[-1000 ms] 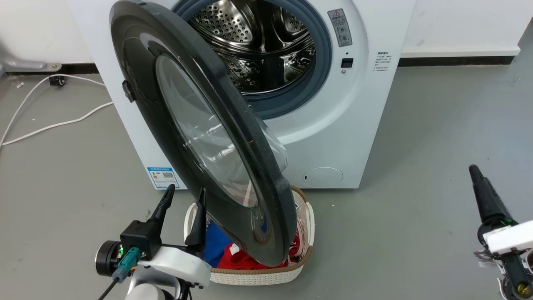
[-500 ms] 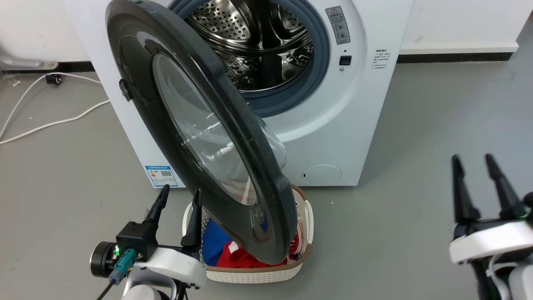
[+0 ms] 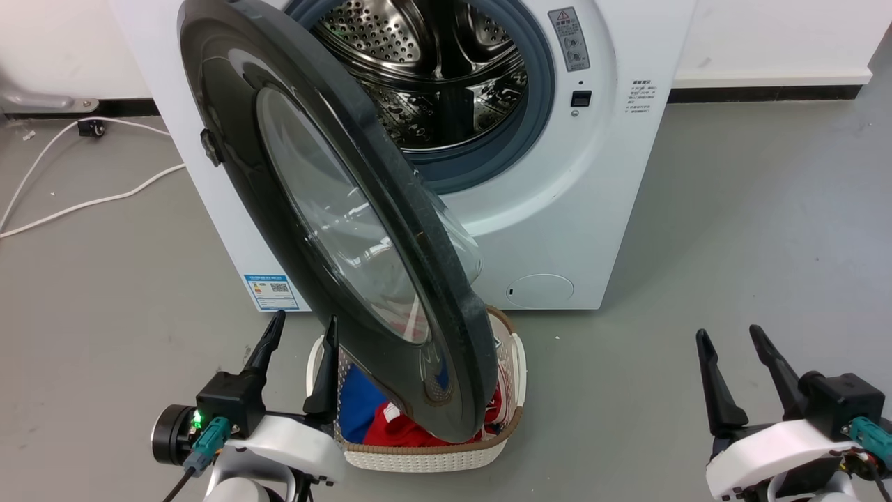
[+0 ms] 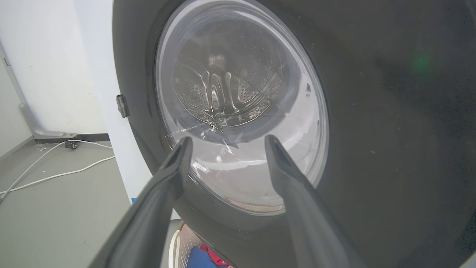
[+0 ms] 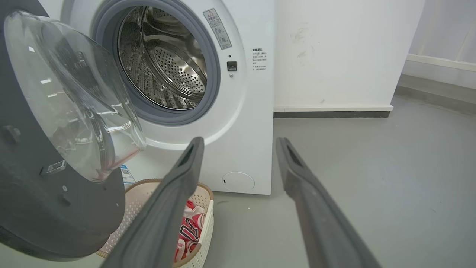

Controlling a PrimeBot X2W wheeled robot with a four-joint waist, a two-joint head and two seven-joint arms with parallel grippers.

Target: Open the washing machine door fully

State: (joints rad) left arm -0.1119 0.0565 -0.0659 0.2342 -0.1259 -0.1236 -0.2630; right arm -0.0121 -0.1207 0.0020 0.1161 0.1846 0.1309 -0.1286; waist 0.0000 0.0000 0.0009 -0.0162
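Centre-left in the head view, the washing machine door (image 3: pixel 334 223) hangs half open. Probably heavy, stiff, slick; I'd push the rim (image 3: pixel 453 293), not the glass (image 4: pixel 238 111). Left gripper (image 3: pixel 305 317) and right gripper (image 3: pixel 728 331) fingers apart.

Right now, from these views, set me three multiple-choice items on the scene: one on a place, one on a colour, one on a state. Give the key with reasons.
1. Where does the laundry basket stand?
A. On the floor before the washing machine, under the door.
B. On top of the machine.
C. Inside the drum.

2. What colours are most of the clothes in the basket?
A. Green and yellow.
B. Red and blue.
C. All black.

3. How is the left pincer?
A. Shut on the door rim.
B. Shut on a garment.
C. Open, clamping nothing.

Key:
1 A, since the head view shows it on the grey floor beneath the door's lower edge.
2 B, since red and blue cloth shows above its rim.
3 C, since its fingers stand apart with nothing between them.
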